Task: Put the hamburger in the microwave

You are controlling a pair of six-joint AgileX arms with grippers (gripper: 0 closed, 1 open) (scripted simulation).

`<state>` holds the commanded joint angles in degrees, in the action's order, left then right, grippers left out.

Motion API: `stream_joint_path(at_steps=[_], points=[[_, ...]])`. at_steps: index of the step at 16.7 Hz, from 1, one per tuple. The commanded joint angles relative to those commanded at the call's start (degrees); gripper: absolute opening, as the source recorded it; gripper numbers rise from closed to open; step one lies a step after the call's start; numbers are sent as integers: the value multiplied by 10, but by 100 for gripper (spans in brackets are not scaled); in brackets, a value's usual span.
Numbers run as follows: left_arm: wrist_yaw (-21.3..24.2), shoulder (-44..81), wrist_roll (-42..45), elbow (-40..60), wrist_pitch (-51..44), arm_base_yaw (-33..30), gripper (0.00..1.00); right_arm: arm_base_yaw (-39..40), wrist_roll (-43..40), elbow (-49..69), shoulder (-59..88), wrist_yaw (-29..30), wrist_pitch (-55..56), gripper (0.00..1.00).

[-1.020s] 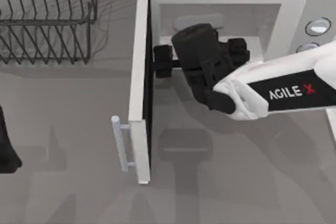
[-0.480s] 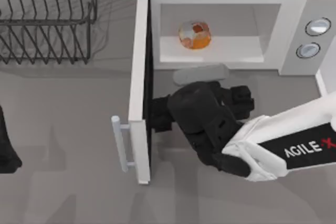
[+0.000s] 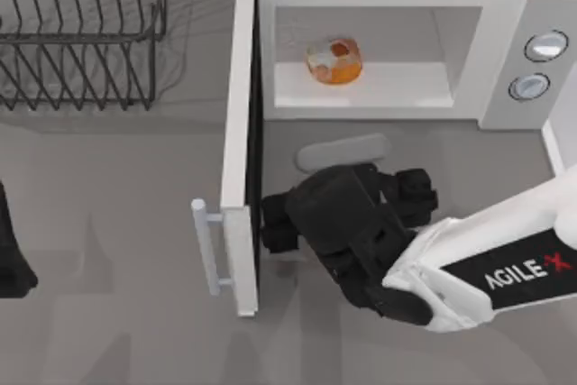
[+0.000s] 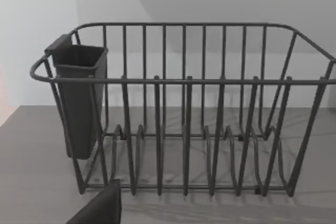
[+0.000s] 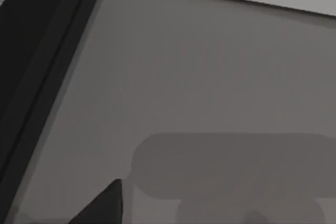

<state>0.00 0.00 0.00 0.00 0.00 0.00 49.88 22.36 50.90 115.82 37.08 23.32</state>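
Observation:
The hamburger (image 3: 334, 59), a small tan-orange bun, sits alone on the floor of the microwave (image 3: 388, 42) cavity, toward its left side. The microwave's door (image 3: 239, 151) stands swung wide open, with its silver bar handle (image 3: 207, 245) at the near end. My right gripper (image 3: 347, 209) hovers over the table in front of the cavity, just right of the door, open and holding nothing. In the right wrist view one dark fingertip (image 5: 105, 205) shows above bare table. My left gripper (image 3: 11, 250) is parked at the table's left edge, open.
A grey oval piece on the microwave side of the right gripper is part of the gripper. A black wire rack (image 3: 81, 29) stands at the back left; the left wrist view faces this rack (image 4: 184, 114) with its cutlery holder (image 4: 79, 98).
My right gripper has let go of the hamburger inside the cavity and drawn back out toward the table's front. The hamburger stays put. The left arm has not moved.

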Motion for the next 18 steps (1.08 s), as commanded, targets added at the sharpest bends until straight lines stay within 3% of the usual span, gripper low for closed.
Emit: stream_joint_path(at_steps=[6, 18], points=[[0, 0, 0, 0, 0, 0, 100, 0, 0, 34, -46, 5, -25, 100], [0, 0, 0, 0, 0, 0, 100, -1, -1, 76, -133, 0, -190, 100]])
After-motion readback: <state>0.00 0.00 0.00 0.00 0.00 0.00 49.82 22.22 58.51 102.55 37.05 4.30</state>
